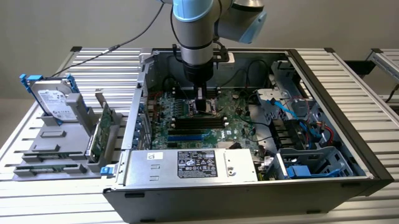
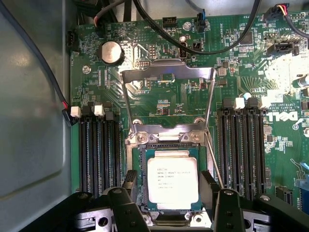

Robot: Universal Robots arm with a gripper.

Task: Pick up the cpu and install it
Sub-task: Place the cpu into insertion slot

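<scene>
Tabletop [image 1: 349, 70]: slatted metal, carrying open computer case [image 1: 339, 109]
Cpu [image 2: 172, 179]: lying in motherboard socket [image 2: 140, 159], retention frame [image 2: 166, 72] raised
Claw [image 2: 172, 198]: apart — straddling chip, gripping nothing
Risk: likely bent pins — if chip sits skewed

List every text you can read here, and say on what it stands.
"DELL": white letters on the motherboard.
Too small to read: the printed lines on the cpu.
Too small to read: the black sticker on the silver box.
Blurred: the label on the hard drive.
</scene>
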